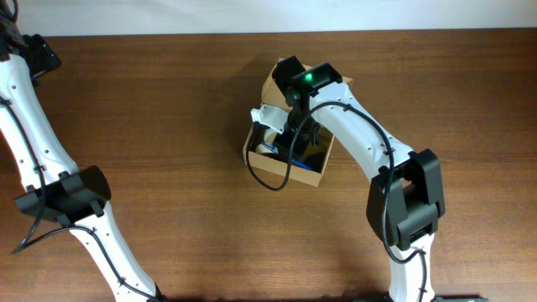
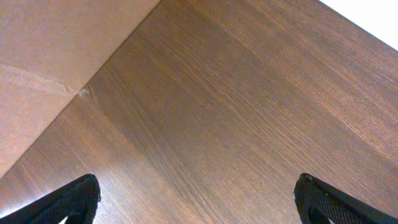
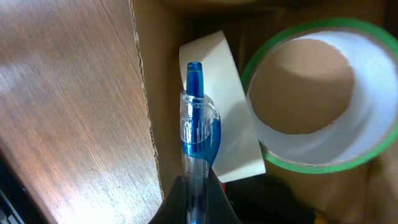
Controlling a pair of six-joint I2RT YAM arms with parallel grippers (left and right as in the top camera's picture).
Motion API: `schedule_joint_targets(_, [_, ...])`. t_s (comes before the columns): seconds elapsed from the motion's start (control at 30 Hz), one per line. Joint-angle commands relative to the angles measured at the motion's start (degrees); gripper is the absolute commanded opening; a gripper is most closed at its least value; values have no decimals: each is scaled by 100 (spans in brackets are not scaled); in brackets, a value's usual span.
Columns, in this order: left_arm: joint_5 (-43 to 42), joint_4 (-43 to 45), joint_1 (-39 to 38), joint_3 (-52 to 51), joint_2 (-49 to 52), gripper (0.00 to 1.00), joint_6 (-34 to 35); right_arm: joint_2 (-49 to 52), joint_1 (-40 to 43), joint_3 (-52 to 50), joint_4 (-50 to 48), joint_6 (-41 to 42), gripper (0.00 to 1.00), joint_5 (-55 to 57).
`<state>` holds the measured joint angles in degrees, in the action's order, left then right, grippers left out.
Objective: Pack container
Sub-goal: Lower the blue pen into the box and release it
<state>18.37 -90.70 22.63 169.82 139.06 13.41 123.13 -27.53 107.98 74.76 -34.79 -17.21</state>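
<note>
Right arm point(image 1: 403, 193) reaches in from the near edge twd mid-table. The container point(image 1: 312, 178) sits there, approx. ctr of the table point(image 1: 168, 126), lid flap folded back on the far side.

The right pincer point(image 3: 196, 202) hangs over the container's left part, clenched on a blue pen point(image 3: 194, 124). The pen's tip points away from the wrist cam and lies just inside the left wall. Below and right of the pen is a cream tape roll point(image 3: 235, 124) standing on edge. Right of that is a green-edged tape roll point(image 3: 370, 124) lying flat, hole up.

Step in hand, as I read it: drop the pen in.

- Keep the pen parallel to the left wall, in the slot btwn wall and cream roll.
- Lower till the tip is well under the rim, then release. Let go too high and it may bounce off a roll or hang on the wall edge.
- Don't nudge the cream roll; on edge it looks tippy.
- Lift straight up after, jaws clear of the wall.

Far left, the left pincer point(image 2: 199, 199) is released and wide apart over bare table, holding nothing. A tan cardboard surface point(image 2: 43, 62) is at its far left; can't tell what.
</note>
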Motion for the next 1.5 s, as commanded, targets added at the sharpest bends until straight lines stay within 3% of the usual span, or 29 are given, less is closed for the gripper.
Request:
schedule_joint_targets(0.0, [-22, -7, 4, -24, -111, 100, -24, 111, 11, -186, -46, -81, 6, -184])
schedule_joint_targets(1.3, [-22, -7, 4, -24, -111, 100, -24, 111, 328, -225, -715, 216, 8, 590])
schedule_joint_targets(1.47, [-22, -7, 4, -24, -111, 100, -24, 111, 328, -225, -710, 219, 12, 588])
